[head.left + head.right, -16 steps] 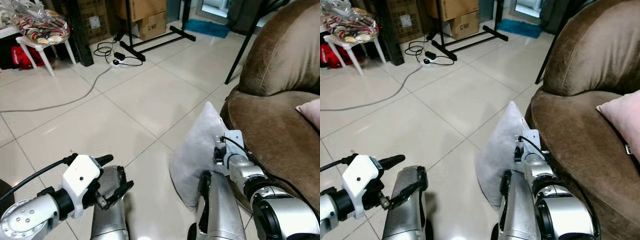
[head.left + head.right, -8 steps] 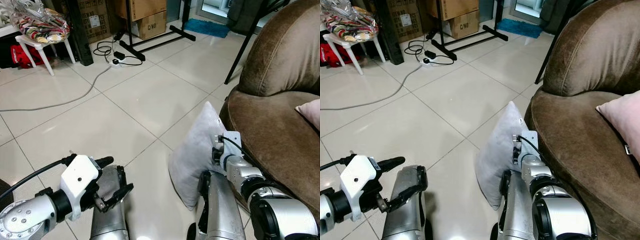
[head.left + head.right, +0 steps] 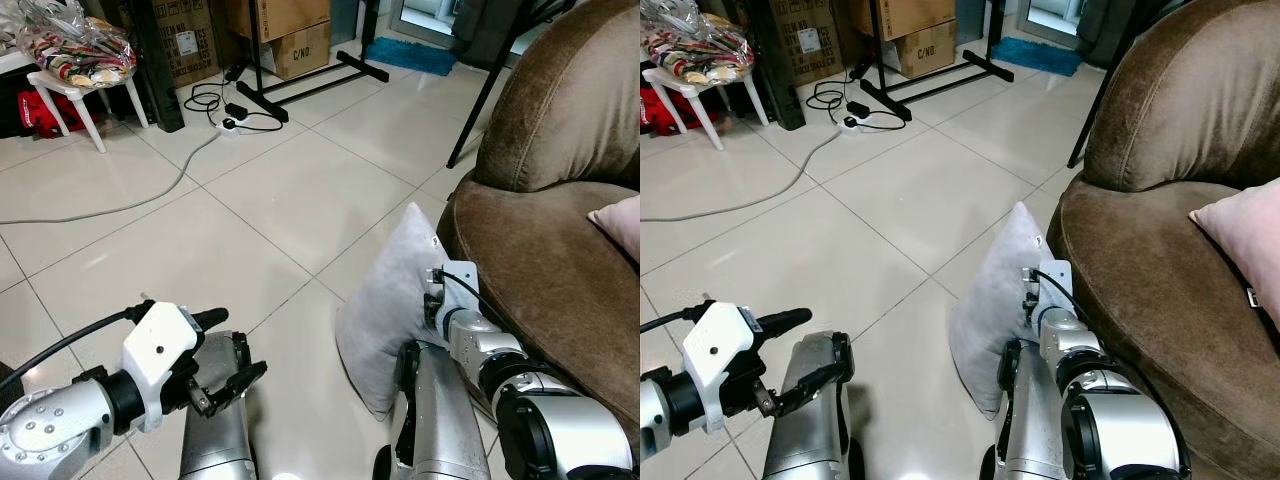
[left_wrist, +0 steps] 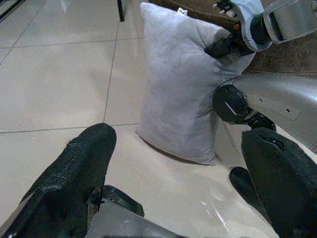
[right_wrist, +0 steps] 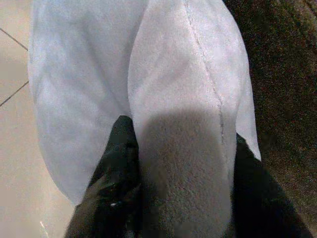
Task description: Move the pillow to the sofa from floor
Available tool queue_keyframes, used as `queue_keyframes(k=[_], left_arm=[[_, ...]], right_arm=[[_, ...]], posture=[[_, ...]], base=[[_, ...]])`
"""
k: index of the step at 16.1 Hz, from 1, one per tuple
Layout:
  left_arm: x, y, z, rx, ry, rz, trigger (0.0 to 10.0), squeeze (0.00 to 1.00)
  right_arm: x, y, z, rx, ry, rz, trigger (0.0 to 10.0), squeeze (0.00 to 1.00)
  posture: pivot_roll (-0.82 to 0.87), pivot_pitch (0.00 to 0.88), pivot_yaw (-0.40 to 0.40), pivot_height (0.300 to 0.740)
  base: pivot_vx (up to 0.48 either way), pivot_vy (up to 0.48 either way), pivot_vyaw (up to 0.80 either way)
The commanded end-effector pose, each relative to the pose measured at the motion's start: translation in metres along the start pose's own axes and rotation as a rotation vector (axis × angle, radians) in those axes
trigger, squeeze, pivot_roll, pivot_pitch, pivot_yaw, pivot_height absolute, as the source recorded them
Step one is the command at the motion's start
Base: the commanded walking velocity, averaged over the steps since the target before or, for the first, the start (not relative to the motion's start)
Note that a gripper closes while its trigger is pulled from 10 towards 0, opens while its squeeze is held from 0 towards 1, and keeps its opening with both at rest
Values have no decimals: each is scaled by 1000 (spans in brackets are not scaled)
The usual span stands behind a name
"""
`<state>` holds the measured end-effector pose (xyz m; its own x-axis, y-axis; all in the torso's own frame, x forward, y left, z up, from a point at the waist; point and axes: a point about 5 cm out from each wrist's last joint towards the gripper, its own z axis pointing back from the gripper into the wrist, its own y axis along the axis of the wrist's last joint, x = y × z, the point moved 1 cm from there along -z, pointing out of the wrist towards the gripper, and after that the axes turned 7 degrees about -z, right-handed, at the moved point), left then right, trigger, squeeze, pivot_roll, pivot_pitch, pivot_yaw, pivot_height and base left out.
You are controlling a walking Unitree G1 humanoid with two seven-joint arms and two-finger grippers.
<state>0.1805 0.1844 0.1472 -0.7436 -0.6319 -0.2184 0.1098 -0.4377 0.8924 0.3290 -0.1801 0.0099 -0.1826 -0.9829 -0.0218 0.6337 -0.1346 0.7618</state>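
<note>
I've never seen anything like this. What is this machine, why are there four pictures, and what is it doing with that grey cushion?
This is a humanoid robot with two silver arms, each ending in a gripper with two long black fingers. Two pictures come from a camera on its head, looking down past its own arms. The other two come from small cameras on its wrists, looking along the fingers.

The grey pillow stands on edge on the tiled floor, leaning against the brown sofa. The right gripper is pinching the pillow's upper part: its wrist view shows a fold of fabric squeezed between the two fingers. The left gripper is open and holds nothing, low beside the robot's body.

A pink cushion already lies on the sofa. A cable runs across the floor behind.
</note>
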Motion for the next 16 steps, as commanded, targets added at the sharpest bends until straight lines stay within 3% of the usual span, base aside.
queue_keyframes(k=[1,8,11,13,14,16], left_arm=[[1,-2,-2,-10,-17,4,10000,251],[-3,-3,-4,-5,3,-4,10000,247],[-9,-5,-11,11,59,-1,10000,243],[-20,-10,-11,-8,161,-15,10000,243],[-29,-16,-11,-35,266,-41,10000,239],[-36,-18,-14,-18,350,-25,10000,243]], right_arm=[[-4,-10,0,-49,15,-6,0,0],[-15,-14,1,-52,62,-7,0,0],[-30,-20,3,-55,131,-30,0,0],[-39,-14,4,-7,192,-67,0,0],[-41,-10,4,14,216,-120,0,0],[-45,0,5,61,259,-187,0,0]], posture=[[221,18,-14,431],[228,0,-25,431],[214,0,-31,431],[200,0,-36,431],[179,0,-31,431],[140,0,-22,431]], base=[[0,0,0],[0,0,0],[0,0,0],[0,0,0],[0,0,0],[0,0,0]])
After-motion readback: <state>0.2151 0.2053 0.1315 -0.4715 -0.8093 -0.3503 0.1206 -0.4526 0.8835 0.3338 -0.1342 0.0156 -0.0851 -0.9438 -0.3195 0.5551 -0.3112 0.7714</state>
